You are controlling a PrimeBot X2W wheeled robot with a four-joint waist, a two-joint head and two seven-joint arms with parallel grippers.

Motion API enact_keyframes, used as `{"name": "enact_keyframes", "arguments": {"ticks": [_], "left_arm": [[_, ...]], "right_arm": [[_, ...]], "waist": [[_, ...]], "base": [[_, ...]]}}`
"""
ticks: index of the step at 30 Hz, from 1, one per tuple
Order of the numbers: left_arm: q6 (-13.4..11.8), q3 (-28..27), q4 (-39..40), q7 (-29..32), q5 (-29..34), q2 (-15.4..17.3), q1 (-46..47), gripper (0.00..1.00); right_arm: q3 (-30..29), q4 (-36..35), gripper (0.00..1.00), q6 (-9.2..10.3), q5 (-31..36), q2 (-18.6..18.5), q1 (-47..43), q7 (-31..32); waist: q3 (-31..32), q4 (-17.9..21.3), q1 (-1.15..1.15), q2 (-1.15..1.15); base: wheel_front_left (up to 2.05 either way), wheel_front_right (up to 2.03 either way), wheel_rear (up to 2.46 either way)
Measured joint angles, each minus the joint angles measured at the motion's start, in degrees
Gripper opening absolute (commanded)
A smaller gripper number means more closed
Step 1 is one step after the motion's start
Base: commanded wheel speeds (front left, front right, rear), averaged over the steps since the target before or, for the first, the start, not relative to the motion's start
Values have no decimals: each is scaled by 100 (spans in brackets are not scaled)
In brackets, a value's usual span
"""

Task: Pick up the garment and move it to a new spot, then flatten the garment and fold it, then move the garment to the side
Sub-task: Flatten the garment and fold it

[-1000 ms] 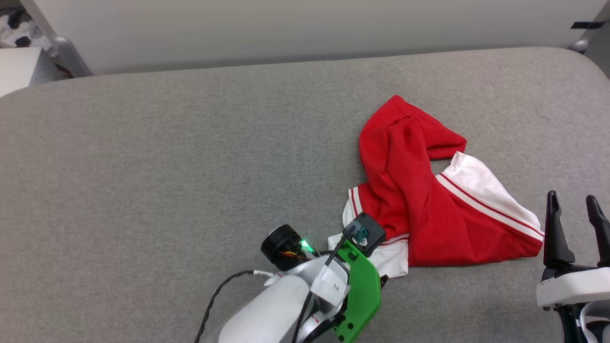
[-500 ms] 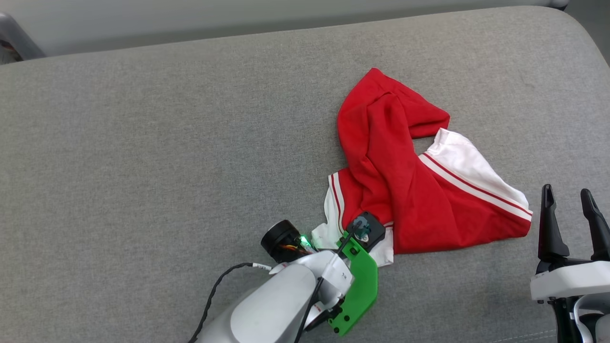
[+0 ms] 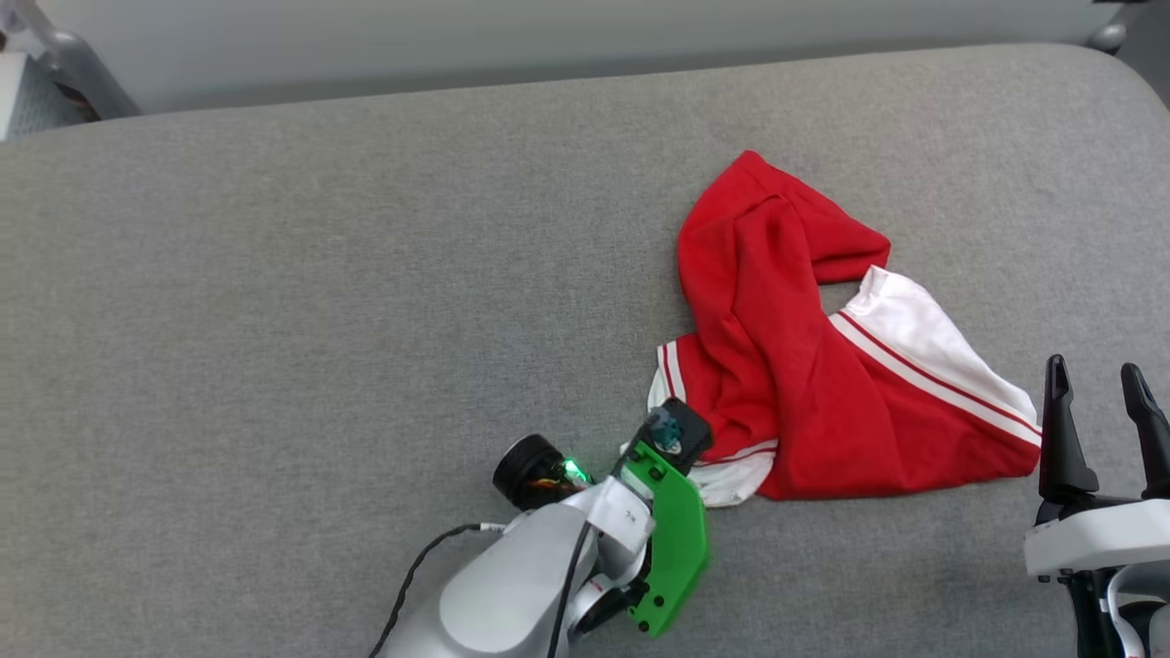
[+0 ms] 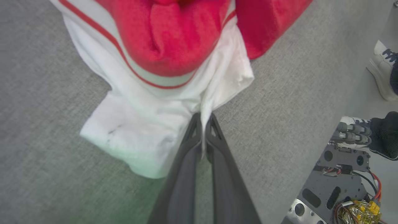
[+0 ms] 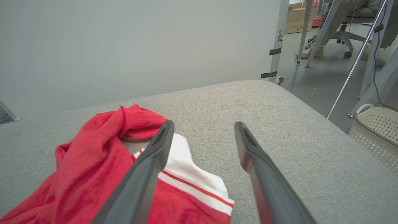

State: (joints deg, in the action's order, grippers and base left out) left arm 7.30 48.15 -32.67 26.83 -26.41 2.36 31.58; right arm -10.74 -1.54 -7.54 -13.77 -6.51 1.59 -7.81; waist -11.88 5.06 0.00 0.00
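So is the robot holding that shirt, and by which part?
Yes. Its left hand pinches the shirt by the edge of a white sleeve; the right hand is open and empty.

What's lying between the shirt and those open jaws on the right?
Nothing. In the head view, just a narrow strip of bare grey padding separates the shirt from the right jaws.

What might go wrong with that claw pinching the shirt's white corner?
The left gripper pinches only a thin white fold of the crumpled red-and-white jersey shirt; it may slip free. Pulled from one corner, the twisted cloth might bunch further, as the open right gripper holds nothing.
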Motion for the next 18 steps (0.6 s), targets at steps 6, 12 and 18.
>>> {"name": "enact_keyframes", "arguments": {"ticks": [6,12,18], "left_arm": [[0,-325,498,-240,-758,70,-238,0],[-103,-927,1395,-310,-1284,297,-283,0],[-486,-1686,1995,-154,-1901,716,-556,0]], "right_arm": [[-87,94,100,0,0,-8,-62,33],[-116,197,100,0,-1,20,-186,46],[-64,245,100,0,-1,66,-187,48]], "waist": [[280,-192,0,0],[527,-460,0,0],[665,-701,0,0]], "base": [[0,0,0],[0,0,0],[0,0,0]]}}
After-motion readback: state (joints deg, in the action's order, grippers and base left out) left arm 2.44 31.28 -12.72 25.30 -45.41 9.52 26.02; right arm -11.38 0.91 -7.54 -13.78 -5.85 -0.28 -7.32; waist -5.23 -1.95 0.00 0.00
